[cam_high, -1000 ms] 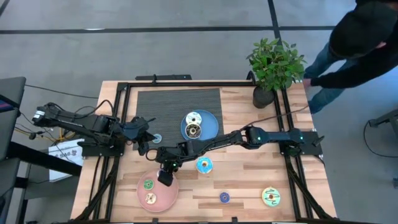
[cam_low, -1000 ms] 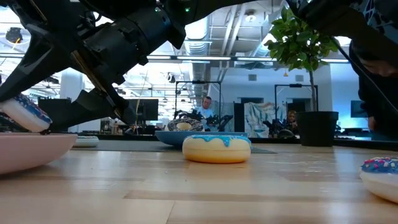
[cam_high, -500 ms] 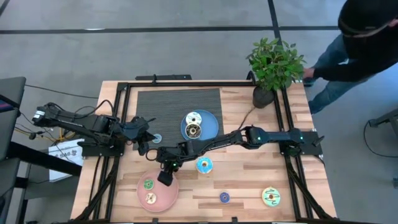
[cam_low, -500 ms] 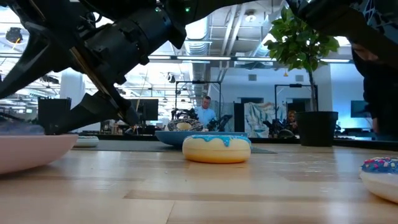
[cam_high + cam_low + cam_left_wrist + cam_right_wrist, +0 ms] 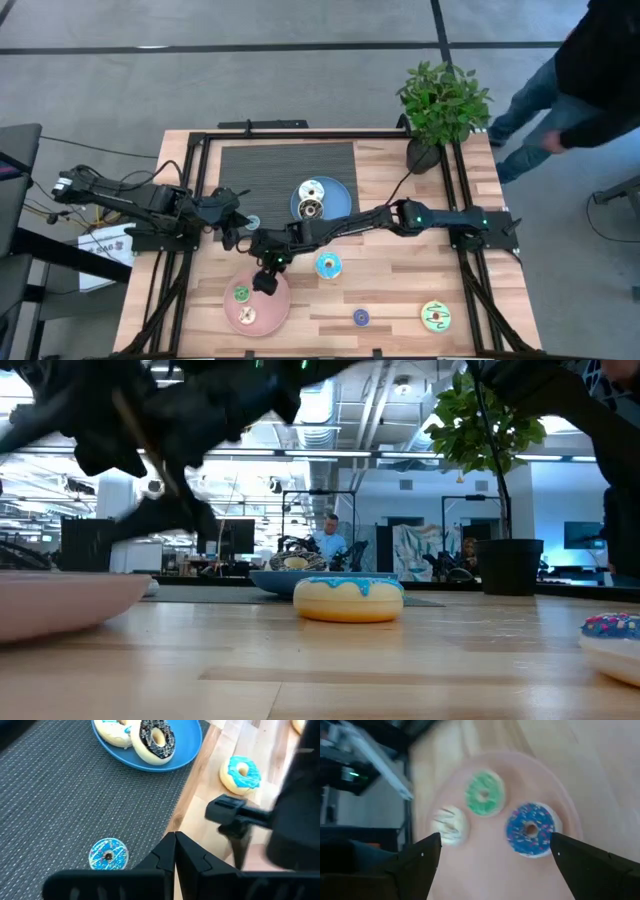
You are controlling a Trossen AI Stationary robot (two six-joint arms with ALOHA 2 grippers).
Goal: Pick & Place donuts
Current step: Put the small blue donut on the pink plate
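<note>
My right gripper [image 5: 265, 283] hangs over the pink plate's [image 5: 560, 805] top edge, fingers spread and empty. On the plate lie a green donut [image 5: 484, 796], a blue sprinkled donut [image 5: 530, 830] and a cream donut [image 5: 449, 824], which is smeared. No writing is readable anywhere. My left gripper [image 5: 174, 840] is closed, parked over the grey mat [image 5: 60, 795]. In the low view my right arm is blurred.
</note>
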